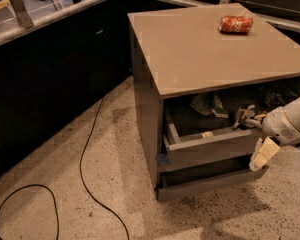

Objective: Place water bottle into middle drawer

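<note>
I am looking down through the one camera from high up, set well back, facing the tan-topped grey drawer cabinet (215, 49); the two-finger gripper (246, 118) is showing far right, over the pulled-out grey drawer (215, 146).

We find the table (200, 49) right of centre, with a can (236, 24) lying on its top near the far right corner. Under that top the upper drawer (210, 146) stands pulled out toward us, and the lower drawer (210, 184) beneath it juts out slightly. The hand (246, 117) sits over the open drawer's right end, its arm (290, 125) entering from the right. A cable (87, 154) lies on the floor (50, 209) left of the table, and a counter (50, 14) runs behind.
</note>
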`<state>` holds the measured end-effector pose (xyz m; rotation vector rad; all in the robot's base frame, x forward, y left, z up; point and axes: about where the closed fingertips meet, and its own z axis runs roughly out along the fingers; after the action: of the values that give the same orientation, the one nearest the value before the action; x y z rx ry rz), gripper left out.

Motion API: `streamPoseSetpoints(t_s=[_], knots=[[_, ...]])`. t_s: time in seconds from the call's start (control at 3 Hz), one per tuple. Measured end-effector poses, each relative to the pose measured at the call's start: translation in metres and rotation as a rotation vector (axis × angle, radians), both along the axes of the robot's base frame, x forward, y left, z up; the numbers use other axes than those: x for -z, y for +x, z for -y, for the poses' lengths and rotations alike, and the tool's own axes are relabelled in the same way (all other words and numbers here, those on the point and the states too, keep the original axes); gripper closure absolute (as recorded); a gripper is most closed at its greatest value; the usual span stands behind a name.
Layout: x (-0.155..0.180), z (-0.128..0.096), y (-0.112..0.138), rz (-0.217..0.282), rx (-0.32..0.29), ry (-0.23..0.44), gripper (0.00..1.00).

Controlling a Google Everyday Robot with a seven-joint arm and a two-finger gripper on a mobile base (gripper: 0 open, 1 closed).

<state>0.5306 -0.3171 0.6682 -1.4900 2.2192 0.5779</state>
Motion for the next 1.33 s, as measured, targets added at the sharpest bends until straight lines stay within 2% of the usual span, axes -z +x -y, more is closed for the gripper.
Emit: streamPoseSetpoints(t_s=[0.33, 0.67, 1.0, 1.33], knots=[[0.005, -0.007, 0.0, -0.008, -0.017, -0.039, 0.0], [0.011, -0.003, -0.007, -0.023, -0.035, -0.107, 0.04], [0.013, 0.004, -0.016, -0.033, -0.039, -0.149, 0.27], [0.01, 0.009, -0.02, -0.033, -0.036, -0.157, 0.5]])
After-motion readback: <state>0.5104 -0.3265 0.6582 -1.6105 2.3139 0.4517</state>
